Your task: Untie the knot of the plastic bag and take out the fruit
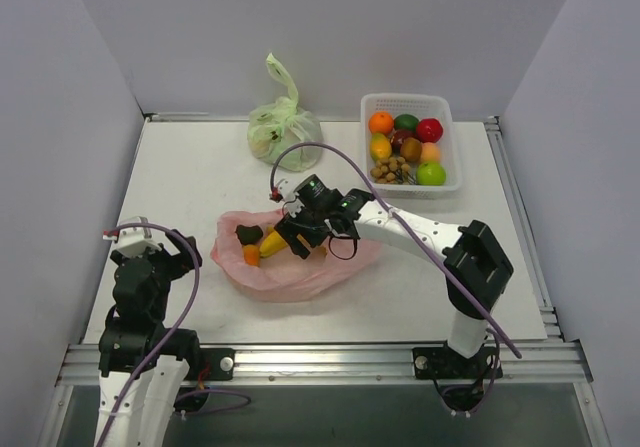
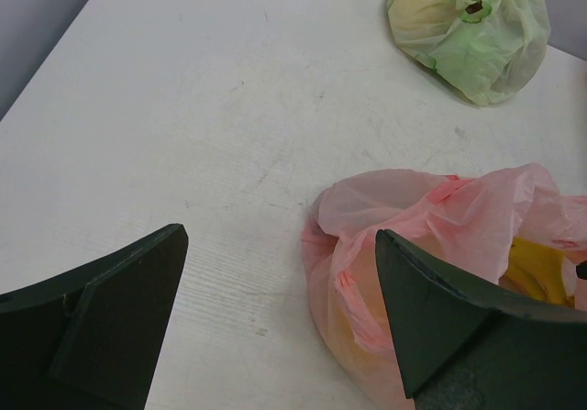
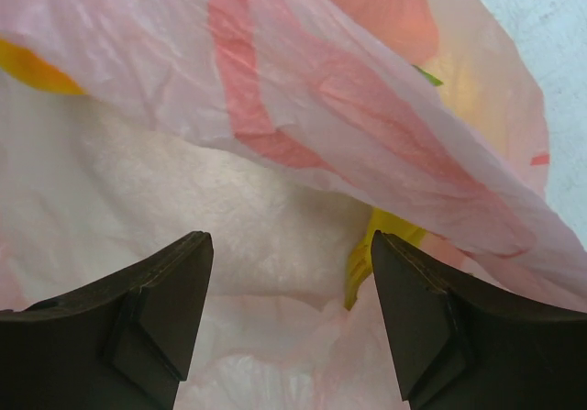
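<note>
Nearest us, our left gripper is spread wide above the table. In the middle, our right gripper, spread apart too, is at the pink bag, by the banana. Behind sit a green bag and a basket.

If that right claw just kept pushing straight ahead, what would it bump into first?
Most likely the thin plastic of the pink bag, which fills the view ahead of the open right gripper. A yellow fruit peeks out behind it, slightly right; depth is unclear.
</note>
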